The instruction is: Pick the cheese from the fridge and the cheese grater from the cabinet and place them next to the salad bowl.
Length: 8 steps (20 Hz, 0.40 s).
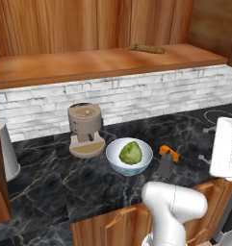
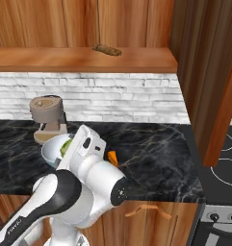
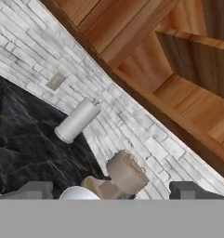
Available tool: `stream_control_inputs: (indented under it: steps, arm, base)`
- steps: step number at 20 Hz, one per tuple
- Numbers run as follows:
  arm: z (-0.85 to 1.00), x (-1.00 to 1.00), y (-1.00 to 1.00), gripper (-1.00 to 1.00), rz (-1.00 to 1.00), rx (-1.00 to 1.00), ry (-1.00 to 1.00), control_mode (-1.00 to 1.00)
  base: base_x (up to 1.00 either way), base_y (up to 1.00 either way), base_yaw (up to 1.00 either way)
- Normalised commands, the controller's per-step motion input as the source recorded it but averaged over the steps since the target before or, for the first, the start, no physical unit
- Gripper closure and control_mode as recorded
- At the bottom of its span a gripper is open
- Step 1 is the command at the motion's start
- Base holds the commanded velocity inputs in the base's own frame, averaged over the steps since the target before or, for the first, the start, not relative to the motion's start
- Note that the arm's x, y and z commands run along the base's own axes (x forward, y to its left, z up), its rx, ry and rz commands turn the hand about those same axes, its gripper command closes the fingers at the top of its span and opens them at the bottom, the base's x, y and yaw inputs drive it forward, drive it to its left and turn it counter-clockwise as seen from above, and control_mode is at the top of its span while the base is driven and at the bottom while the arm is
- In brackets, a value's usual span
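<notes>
The salad bowl (image 1: 129, 156), holding a green lettuce head (image 1: 131, 153), is shown on the dark marble counter (image 1: 50, 178) beside the tan coffee machine (image 1: 85, 129). Just to the bowl's right, the cheese grater (image 1: 166, 166) is seen standing, with the orange cheese (image 1: 168, 152) touching or just behind its top; the exact contact cannot be told. In the right base view the cheese (image 2: 112, 157) is partly hidden by the arm. Both items are thus judged already placed next to the bowl. The gripper (image 3: 111, 190) is seen with its fingers spread wide and nothing between them, directed toward the backsplash, the coffee machine (image 3: 125, 174) and a white cylinder (image 3: 77, 121). The cabinet (image 1: 103, 62) shelf carries a small brown object (image 1: 147, 48). The grater is judged rigid, light and hollow, best taken by its top handle or across its narrow upper body; the cheese is judged small, firm and slightly yielding, best gripped across its flat flanks.
</notes>
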Motion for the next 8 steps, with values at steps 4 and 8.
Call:
stream_control_inputs:
  steps: [4,8]
  arm:
    - [0.75,-0.63,-0.57,-1.0,-0.02,-0.16,-0.07,-1.0]
    - [0.74,-0.52,-0.44,-1.0,-0.07,-0.17,-0.02,-1.0]
  base:
    - [0.0,0.0,0.0]
    - [0.0,0.0,0.0]
